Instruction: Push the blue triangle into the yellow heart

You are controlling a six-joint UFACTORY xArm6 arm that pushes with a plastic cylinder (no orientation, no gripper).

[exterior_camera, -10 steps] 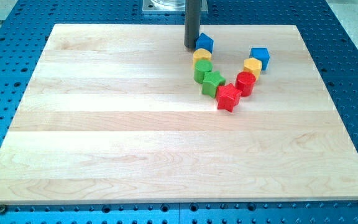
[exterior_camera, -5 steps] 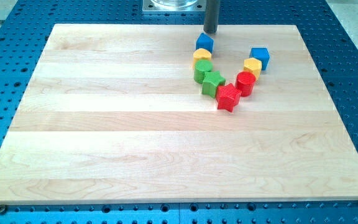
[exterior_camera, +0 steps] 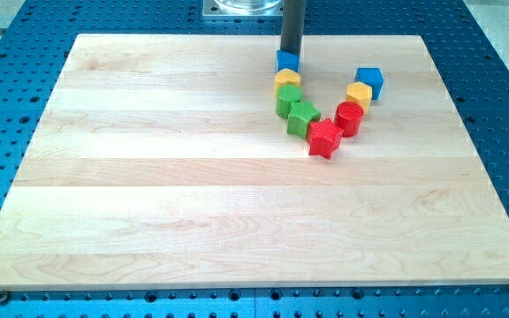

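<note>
The blue triangle (exterior_camera: 287, 63) lies near the top of the wooden board, touching the top of the yellow heart (exterior_camera: 287, 79). My tip (exterior_camera: 290, 53) stands right at the blue triangle's top edge, against it. The yellow heart sits directly below the blue triangle and rests against a green block (exterior_camera: 288, 99).
Below the heart a green block, a green star (exterior_camera: 303, 116) and a red star (exterior_camera: 324, 138) form a chain running down-right. A red cylinder (exterior_camera: 349, 117), a yellow block (exterior_camera: 359, 94) and a blue cube (exterior_camera: 369, 80) climb back up to the right. The board's top edge (exterior_camera: 237, 36) is close behind my tip.
My tip went from the triangle's left side round to behind it, then moved against its top edge. The blue triangle has shifted slightly down-left onto the yellow heart.
</note>
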